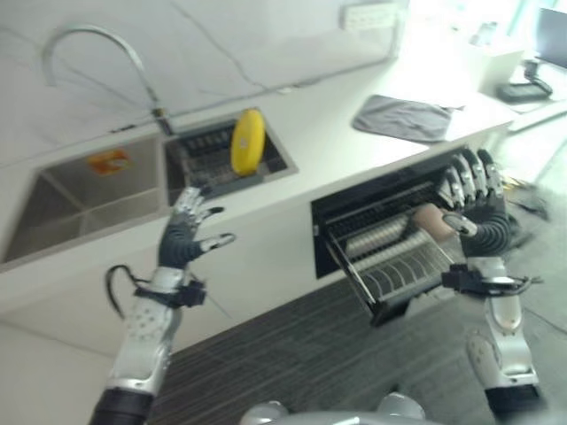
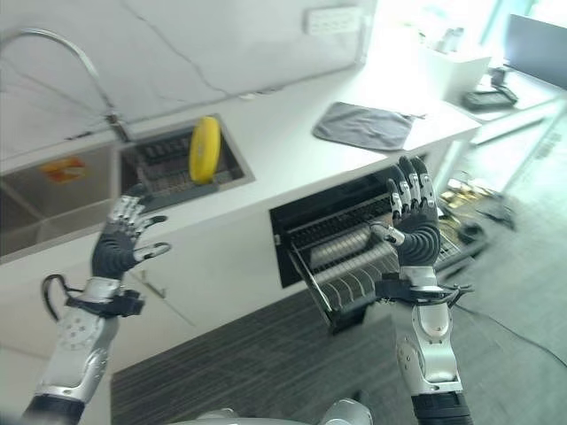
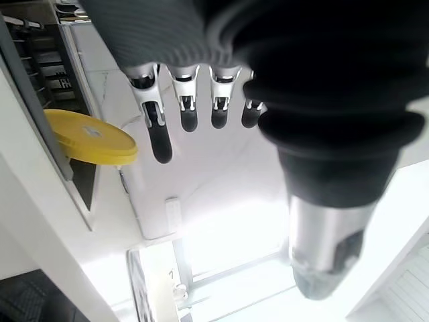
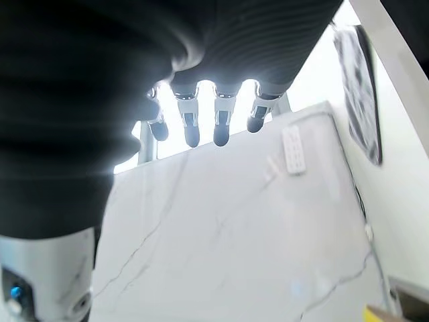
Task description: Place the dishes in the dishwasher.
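The yellow plate (image 1: 247,141) stands on edge in the drying rack (image 1: 213,150) sunk into the counter (image 1: 354,150) beside the sink (image 1: 80,190), untouched, so loading looks barely begun. The dishwasher rack (image 1: 390,257) is pulled out below the counter's front edge (some pale dish may already sit in it; hard to tell). The left hand (image 1: 188,228) hovers before the counter, fingers spread, holding nothing; the right hand (image 2: 412,221) is raised over the rack, fingers straight, also empty.

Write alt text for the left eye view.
Both open hands, left hand and right hand, are raised before a white counter. A yellow plate stands on edge in the sink rack; the dishwasher rack is pulled out below.
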Tool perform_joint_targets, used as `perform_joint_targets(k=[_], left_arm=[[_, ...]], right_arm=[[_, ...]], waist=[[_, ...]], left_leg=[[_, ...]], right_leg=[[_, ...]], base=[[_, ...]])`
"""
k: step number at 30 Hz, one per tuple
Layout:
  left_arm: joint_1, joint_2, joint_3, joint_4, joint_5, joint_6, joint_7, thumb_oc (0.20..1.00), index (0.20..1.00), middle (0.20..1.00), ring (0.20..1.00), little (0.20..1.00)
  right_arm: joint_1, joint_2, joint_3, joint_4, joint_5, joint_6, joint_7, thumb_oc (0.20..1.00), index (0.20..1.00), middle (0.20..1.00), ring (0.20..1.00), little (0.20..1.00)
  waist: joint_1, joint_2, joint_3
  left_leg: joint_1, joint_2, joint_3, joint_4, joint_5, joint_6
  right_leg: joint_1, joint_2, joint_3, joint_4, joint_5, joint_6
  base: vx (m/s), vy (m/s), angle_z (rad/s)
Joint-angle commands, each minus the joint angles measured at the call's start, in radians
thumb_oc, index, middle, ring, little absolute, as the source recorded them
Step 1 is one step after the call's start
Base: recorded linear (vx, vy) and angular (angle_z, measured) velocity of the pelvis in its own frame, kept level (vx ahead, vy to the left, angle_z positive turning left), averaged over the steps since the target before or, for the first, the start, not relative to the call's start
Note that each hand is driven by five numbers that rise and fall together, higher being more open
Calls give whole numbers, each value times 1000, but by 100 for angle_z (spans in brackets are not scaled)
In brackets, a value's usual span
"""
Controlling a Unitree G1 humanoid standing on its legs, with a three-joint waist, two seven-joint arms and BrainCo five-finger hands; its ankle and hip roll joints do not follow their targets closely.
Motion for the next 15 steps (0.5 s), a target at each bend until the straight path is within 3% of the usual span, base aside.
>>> perform_joint_targets(k=[1,2,4,11,12,13,14,15], left_arm=[[2,-5,-11,-94,15,-77,28,1000,1000,1000,1000,1000],[-17,-8,-33,-78,11,-81,56,1000,1000,1000,1000,1000],[-24,-23,-42,-62,20,-80,41,1000,1000,1000,1000,1000],[-27,-32,-39,-66,12,-62,53,1000,1000,1000,1000,1000],[-22,-35,-30,-68,7,-57,50,1000,1000,1000,1000,1000],[-18,-38,-28,-74,17,-57,66,1000,1000,1000,1000,1000],[-15,-41,-32,-74,19,-59,71,1000,1000,1000,1000,1000],[-16,-45,-35,-73,23,-62,76,1000,1000,1000,1000,1000]], right_arm=[[-38,-18,-19,-92,4,-45,10,1000,1000,1000,1000,1000],[-51,-26,-5,-67,6,-68,6,1000,1000,1000,1000,1000],[-52,-26,-11,-62,19,-68,8,1000,1000,1000,1000,1000],[-61,-29,4,-75,0,-34,9,1000,1000,1000,1000,1000],[-58,-36,2,-76,12,-23,21,1000,1000,1000,1000,1000],[-67,-60,-2,-74,22,-11,27,1000,1000,1000,1000,1000],[-73,-70,1,-72,30,-3,26,1000,1000,1000,1000,1000],[-86,-79,9,-62,38,-3,23,1000,1000,1000,1000,1000]], waist=[[22,3,-20],[19,6,-26],[18,4,-39],[20,-2,-45],[21,-8,-48],[24,-22,-36],[28,-29,-26],[31,-28,-17]], left_leg=[[-53,-6,-208,-61,33,-4],[-60,0,-209,-97,65,-17],[-67,14,-187,-94,75,-29],[-92,34,-169,-38,62,-44],[-95,35,-176,17,24,-52],[-145,42,-178,163,-32,-46],[-183,52,-191,237,-52,-48],[-230,65,-204,286,-30,-45]], right_leg=[[151,44,4,-105,-103,40],[185,69,17,-183,-106,28],[202,63,5,-224,-90,31],[226,74,-15,-264,-89,11],[232,76,-7,-254,-110,8],[219,71,-3,-224,-126,-13],[215,69,7,-209,-129,-23],[199,74,12,-193,-124,-40]], base=[[-49,-64,-81],[-32,-90,-49],[25,-152,-38],[22,-117,-7],[105,-162,-5],[81,-142,-6],[-71,-73,-10],[-23,87,-48]])
